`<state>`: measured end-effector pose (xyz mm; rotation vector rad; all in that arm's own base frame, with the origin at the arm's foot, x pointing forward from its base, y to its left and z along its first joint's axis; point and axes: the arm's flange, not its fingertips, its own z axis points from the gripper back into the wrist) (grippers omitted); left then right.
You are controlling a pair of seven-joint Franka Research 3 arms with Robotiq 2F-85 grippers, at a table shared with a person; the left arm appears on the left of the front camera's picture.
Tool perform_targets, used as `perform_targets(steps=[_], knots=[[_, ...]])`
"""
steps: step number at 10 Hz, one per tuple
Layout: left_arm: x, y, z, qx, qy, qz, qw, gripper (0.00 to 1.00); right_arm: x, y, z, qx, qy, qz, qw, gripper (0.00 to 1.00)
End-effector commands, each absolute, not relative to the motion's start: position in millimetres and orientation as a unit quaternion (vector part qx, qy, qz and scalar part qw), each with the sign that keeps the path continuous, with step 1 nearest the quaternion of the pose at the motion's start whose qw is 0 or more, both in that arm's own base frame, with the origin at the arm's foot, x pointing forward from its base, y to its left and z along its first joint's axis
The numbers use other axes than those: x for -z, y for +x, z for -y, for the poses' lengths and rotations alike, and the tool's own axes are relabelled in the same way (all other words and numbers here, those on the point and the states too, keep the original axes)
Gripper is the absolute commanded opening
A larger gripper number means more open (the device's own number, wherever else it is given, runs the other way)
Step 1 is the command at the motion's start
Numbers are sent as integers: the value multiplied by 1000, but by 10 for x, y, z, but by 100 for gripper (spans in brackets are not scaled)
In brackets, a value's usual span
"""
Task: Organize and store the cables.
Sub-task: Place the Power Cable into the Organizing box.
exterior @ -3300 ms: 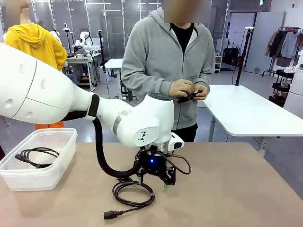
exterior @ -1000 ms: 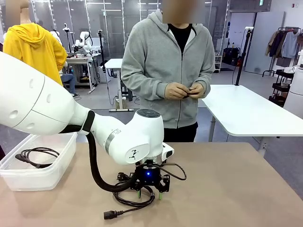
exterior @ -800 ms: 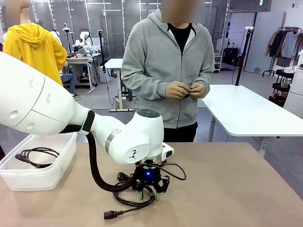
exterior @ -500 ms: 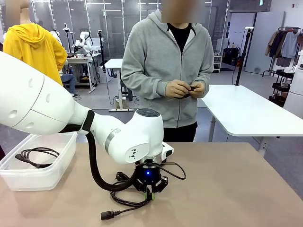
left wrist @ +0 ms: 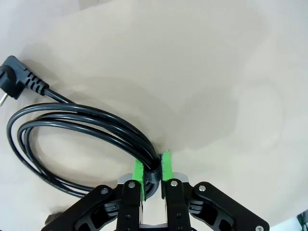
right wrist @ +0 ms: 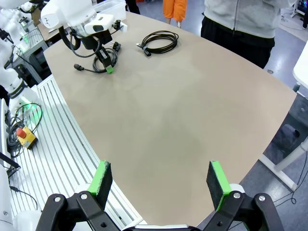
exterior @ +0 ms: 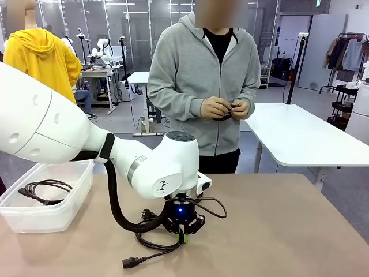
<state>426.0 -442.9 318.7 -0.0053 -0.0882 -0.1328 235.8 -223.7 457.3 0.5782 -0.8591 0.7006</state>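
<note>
The L gripper (left wrist: 152, 163) was clenched on the coiled black power cord (left wrist: 72, 125). Its green pads (left wrist: 138, 171) pinched the bundled strands together, right down at the tan table (exterior: 277, 231). The rest of that coil lay flat on the tabletop, and its angled plug (left wrist: 14, 84) stuck out past the loop.

At the table's L end sat a clear plastic bin (exterior: 81, 173) w/ 1 coiled cable (exterior: 43, 189) already inside. A 2nd loose coil (right wrist: 159, 41) lay on the table beyond the L arm (right wrist: 72, 12), toward the person (right wrist: 240, 14).

The R gripper (right wrist: 161, 179) hung released well above the table, jaws wide, w/ nothing btwn them. The person's hands (exterior: 226, 108) were together at chest height, holding something small and dark, possibly another cable, though it was too small to tell.
</note>
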Motion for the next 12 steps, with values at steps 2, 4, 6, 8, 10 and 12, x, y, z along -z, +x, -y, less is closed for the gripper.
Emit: perform_targets(steps=[2,4,6,8,10,12], knots=[[-3778,3962,4412,96,23,81,992,0,-4575,2354,2245,-334,270,410,805,100],[-3882,3888,4444,102,24,83,991,0,-4575,2354,2245,-334,270,410,805,100],[-3789,3906,4595,129,26,66,989,0,-4575,2354,2245,-334,270,410,805,100],[-3974,3893,4519,103,13,78,992,0,-4575,2354,2245,-334,270,410,805,100],[-3974,3893,4519,103,13,78,992,0,-4575,2354,2245,-334,270,410,805,100],[-3938,3919,4541,105,12,75,992,17,-4575,2354,2245,-334,270,410,805,100]])
